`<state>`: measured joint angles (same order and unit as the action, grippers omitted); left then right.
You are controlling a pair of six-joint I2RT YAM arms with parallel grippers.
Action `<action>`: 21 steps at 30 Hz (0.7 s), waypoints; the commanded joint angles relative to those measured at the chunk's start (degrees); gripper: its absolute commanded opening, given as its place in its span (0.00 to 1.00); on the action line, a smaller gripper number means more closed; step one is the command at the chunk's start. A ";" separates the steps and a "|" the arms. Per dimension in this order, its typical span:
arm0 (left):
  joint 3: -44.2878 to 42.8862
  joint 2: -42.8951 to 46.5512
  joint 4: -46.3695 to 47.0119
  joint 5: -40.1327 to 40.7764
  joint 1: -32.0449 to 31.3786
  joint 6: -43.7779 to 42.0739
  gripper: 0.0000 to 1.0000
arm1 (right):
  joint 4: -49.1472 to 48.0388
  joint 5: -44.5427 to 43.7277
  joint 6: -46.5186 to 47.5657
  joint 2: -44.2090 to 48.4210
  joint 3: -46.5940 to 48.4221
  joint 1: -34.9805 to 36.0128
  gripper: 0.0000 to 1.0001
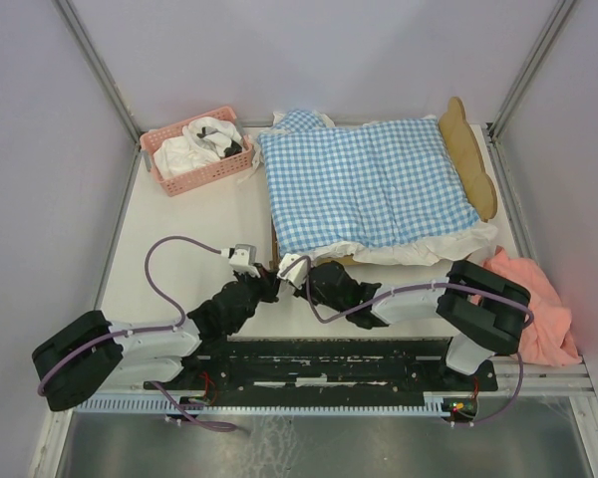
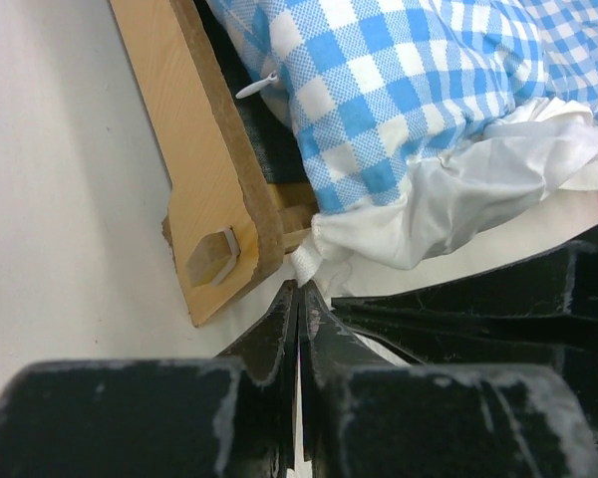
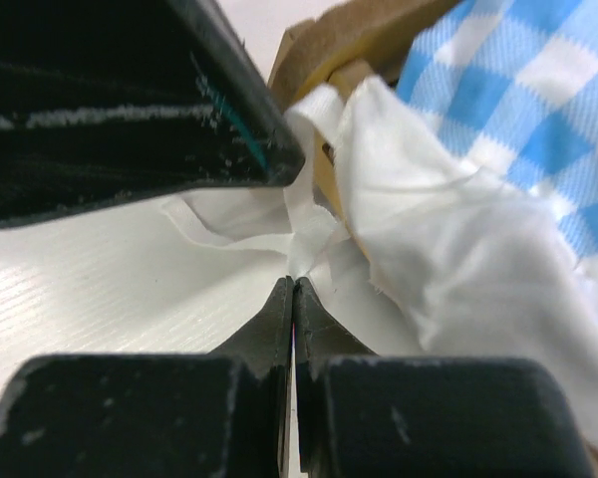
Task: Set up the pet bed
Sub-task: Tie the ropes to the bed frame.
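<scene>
At ten o'clock on the white table (image 1: 204, 229), we are seeing a pink basket (image 1: 179, 177) holding crumpled white cloth. Moving right, the left gripper (image 2: 298, 287) is sitting with its fingers pressed together, tips touching the bunched white ruffle (image 2: 309, 267) at the bed's near left corner. We cannot tell whether any fabric is caught between them. Just beside it, the right gripper (image 3: 293, 283) is also lying closed, its tips meeting a white ribbon (image 3: 279, 234) that trails off the same corner; again we cannot tell if it is pinched. The pet bed (image 1: 470, 154) is lying at twelve to one o'clock from both grippers, its wooden side rail (image 2: 214, 169) running away from the left fingertips toward twelve o'clock and its wavy headboard standing at the far right end. Blue-white gingham bedding (image 1: 364, 179) is covering the frame, with white ruffle spilling over the near edge. At four o'clock on the table, a peach cloth (image 1: 538, 304) is lying crumpled beside the right arm.
</scene>
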<state>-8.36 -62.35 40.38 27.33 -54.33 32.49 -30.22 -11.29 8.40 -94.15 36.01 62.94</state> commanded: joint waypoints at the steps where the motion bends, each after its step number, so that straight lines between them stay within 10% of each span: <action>1: 0.64 1.92 0.96 -1.20 0.30 1.70 0.03 | 4.54 0.59 2.77 2.20 4.35 -0.03 0.02; 21: 0.92 3.02 -0.57 -3.84 0.31 2.05 0.03 | 20.23 2.77 4.58 0.32 13.79 -0.07 0.02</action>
<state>-7.94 -60.77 39.09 23.40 -54.11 33.01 -11.66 -10.24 11.22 -93.65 46.63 62.94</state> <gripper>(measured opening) 0.034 0.026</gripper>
